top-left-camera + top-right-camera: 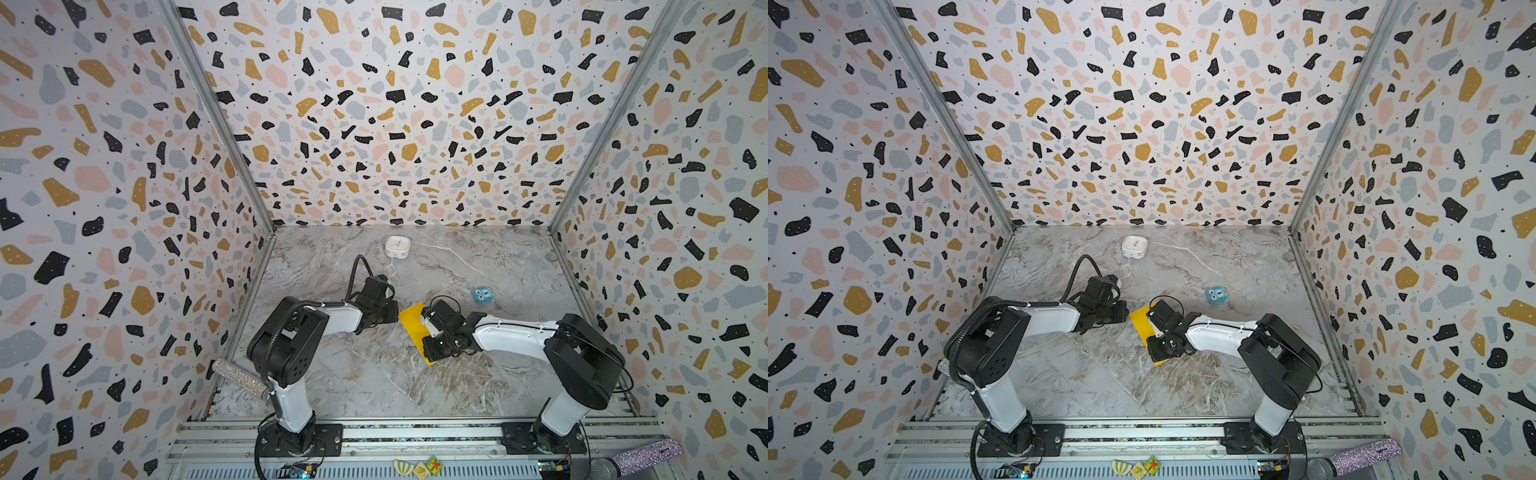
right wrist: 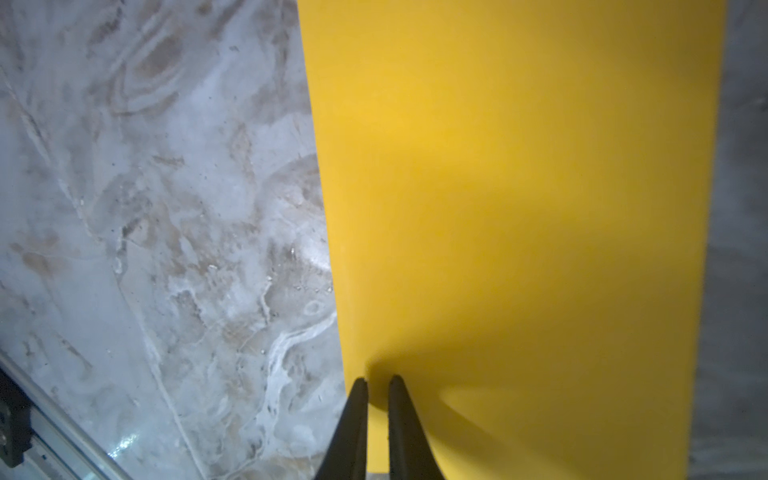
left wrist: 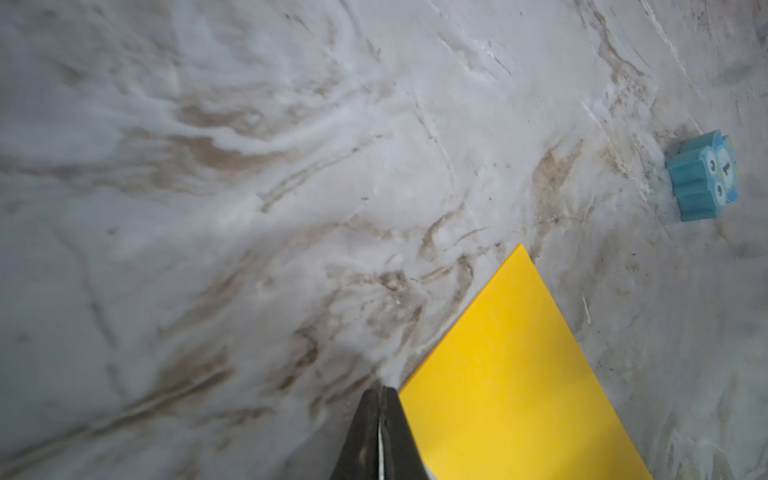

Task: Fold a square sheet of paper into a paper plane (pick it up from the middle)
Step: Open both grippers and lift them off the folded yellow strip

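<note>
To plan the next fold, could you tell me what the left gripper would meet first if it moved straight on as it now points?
Probably the grey marbled tabletop: the shut left gripper aims just beside the edge of the yellow-orange sheet of paper, though depth is unclear.

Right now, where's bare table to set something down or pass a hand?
Widest: bare table between the front rail and the square sheet of paper. Also the far right corner, behind the blue cube. Crowded: centre, where left gripper and right gripper meet at the sheet; white box behind them.
</note>
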### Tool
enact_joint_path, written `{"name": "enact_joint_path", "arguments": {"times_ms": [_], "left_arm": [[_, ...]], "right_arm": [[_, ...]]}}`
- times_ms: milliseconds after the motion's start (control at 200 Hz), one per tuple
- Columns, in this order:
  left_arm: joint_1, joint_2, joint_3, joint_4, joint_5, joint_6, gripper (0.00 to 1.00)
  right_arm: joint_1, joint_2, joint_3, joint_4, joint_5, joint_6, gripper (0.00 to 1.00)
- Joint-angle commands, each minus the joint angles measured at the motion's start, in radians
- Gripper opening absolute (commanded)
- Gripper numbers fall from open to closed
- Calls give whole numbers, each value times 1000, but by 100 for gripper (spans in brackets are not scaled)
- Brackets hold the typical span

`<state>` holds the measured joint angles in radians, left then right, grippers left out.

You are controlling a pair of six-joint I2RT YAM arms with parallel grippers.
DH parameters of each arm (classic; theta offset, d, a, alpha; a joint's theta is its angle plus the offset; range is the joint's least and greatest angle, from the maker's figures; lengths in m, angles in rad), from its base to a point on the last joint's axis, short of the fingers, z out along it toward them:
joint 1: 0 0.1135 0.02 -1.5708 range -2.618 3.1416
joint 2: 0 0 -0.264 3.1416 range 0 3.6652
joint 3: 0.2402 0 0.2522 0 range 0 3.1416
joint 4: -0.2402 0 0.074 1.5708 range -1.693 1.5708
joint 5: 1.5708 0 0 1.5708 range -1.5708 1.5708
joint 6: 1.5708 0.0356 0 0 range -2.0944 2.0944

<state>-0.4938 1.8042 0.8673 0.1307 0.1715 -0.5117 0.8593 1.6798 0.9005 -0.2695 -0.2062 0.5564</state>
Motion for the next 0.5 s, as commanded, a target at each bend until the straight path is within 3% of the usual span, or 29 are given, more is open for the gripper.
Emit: {"name": "enact_joint_path", "arguments": {"times_ms": [0,135,350,496], "left_arm": [[20,15,16,-93,-57,25,10],[21,-64,39,-92,-53,-9,14],[18,-207,-73,17,17,-140,34],[-15,-242,-163,100,79,-223,45]], "right_arm": [[0,10,7,-6,3,16,18],[-17,-48,36,25,18,39,29],[-116,-188,-48,95,49,54,54],[-215,-203,-107,75,7,28,60]]}}
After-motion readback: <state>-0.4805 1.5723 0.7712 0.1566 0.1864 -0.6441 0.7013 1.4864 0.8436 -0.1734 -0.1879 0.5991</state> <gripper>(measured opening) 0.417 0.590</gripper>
